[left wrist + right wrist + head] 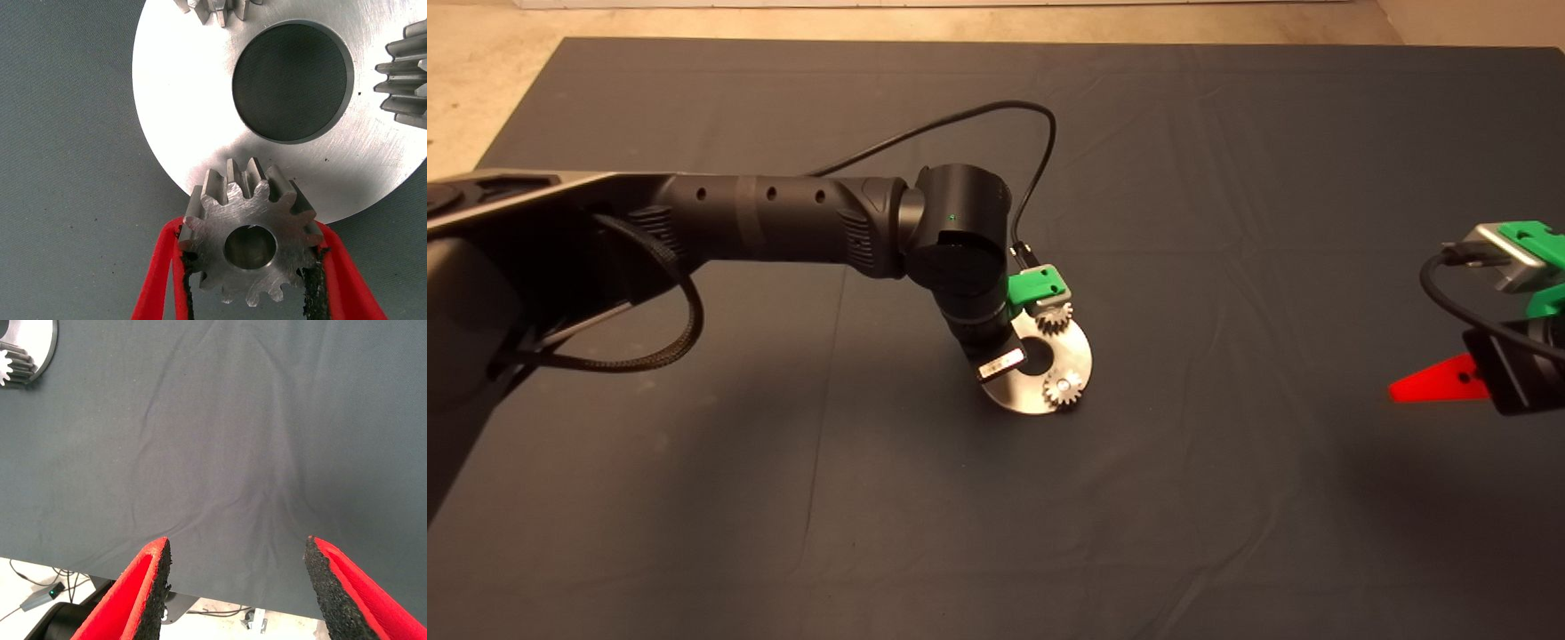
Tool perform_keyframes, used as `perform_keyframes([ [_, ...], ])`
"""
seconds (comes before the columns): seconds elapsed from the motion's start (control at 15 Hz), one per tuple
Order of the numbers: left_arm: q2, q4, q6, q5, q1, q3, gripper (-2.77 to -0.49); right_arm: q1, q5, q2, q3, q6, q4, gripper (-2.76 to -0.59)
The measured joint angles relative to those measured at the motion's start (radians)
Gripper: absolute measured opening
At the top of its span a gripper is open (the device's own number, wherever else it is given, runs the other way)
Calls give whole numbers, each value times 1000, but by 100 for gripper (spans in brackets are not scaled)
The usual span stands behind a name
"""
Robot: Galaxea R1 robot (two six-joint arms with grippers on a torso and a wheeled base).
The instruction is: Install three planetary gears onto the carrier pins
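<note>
The silver carrier disc (1040, 391) lies mid-mat. Two planetary gears sit on its pins, one at the far side (1055, 317) and one at the near side (1064, 388). In the left wrist view my left gripper (250, 230) is shut on the third gear (250, 247) and holds it flat over the rim of the disc (193, 113). The two seated gears (217, 8) (407, 83) show at that view's edges. No bare pin shows; the third pin is hidden. In the head view the left arm's wrist (960, 258) covers the held gear. My right gripper (1440, 384) waits open at the mat's right edge.
The dark mat (1227, 178) spreads wide around the disc, with light floor beyond its far edge. A black cable (996, 111) loops above the left wrist. The right wrist view shows the open gripper (237, 547) over bare mat, with the disc (37, 337) far off.
</note>
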Motion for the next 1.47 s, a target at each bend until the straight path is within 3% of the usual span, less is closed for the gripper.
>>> perform_keyframes([
  [0.8, -3, 19, 0, 6, 4, 17, -258, 0, 0, 0, 0, 0, 1, -188],
  [1.2, -17, 26, -1, -9, 6, 31, -259, 0, 8, 0, 0, 0, 2, -188],
  [1.47, -18, 32, -3, -8, 7, 41, -259, 0, 9, 0, 0, 0, 2, -188],
])
